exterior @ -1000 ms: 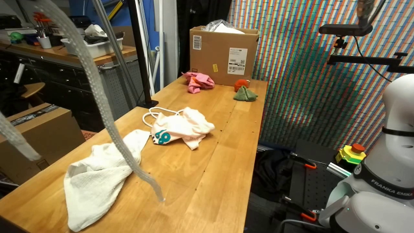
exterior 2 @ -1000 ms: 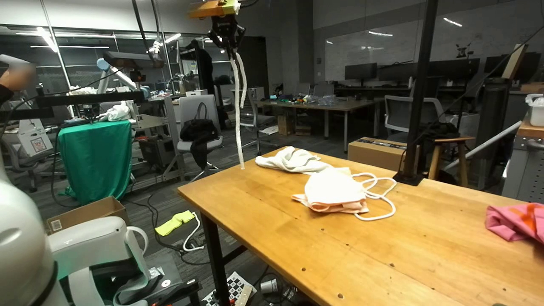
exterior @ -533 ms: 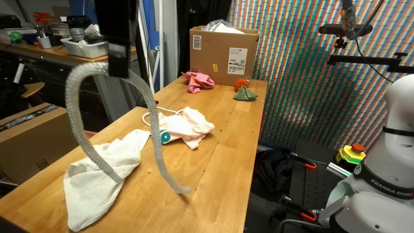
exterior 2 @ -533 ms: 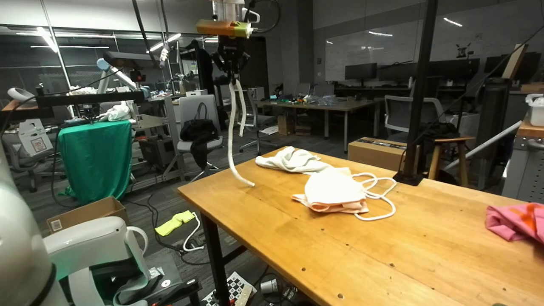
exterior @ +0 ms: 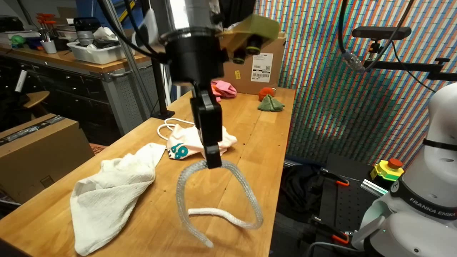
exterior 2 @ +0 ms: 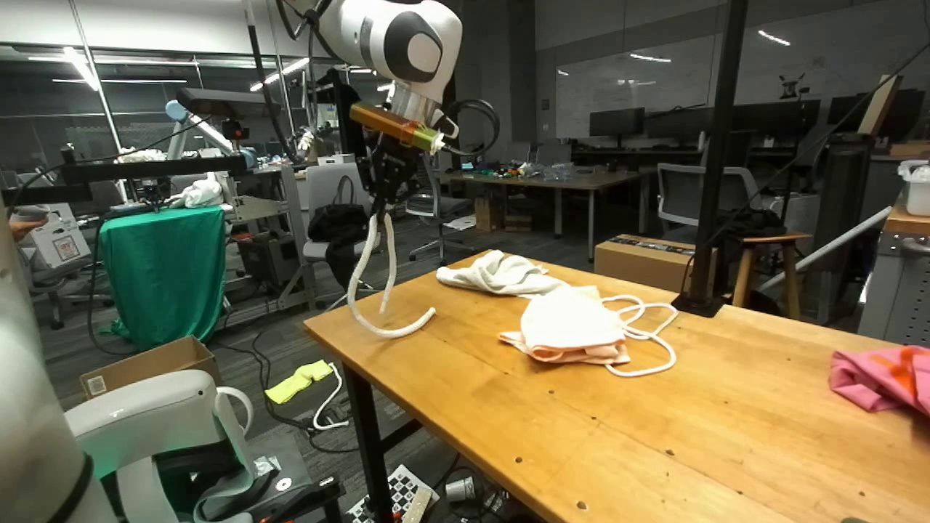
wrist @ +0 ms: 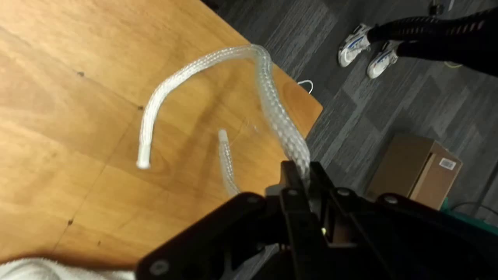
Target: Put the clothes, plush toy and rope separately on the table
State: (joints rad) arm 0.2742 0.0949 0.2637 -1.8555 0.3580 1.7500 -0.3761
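Note:
My gripper (exterior: 213,157) is shut on the white braided rope (exterior: 247,187) and hangs above the near end of the wooden table (exterior: 257,142). Both halves of the rope droop from the fingertips. In the wrist view one rope end (wrist: 146,132) curls over the tabletop by the corner, while the shorter end (wrist: 225,155) dangles. Among the clothes, the cream-white cloth (exterior: 110,200) and the pale cloth with a teal print (exterior: 182,151) lie along one side, partly behind my gripper. A pink garment (exterior: 224,90) is farther back. A red-orange and green item (exterior: 270,103), perhaps the plush toy, sits at the far end.
A large cardboard box (exterior: 246,71) stands on the table's far end. A black post (exterior 2: 716,181) rises at the table edge beside white cords (exterior 2: 657,341). In the wrist view a person's shoes (wrist: 354,44) are on the floor past the table corner.
My gripper has come down into view above the table and tilted, bringing the rope lower. The rope now bends more, with one end along the tabletop. The clothes have stayed put.

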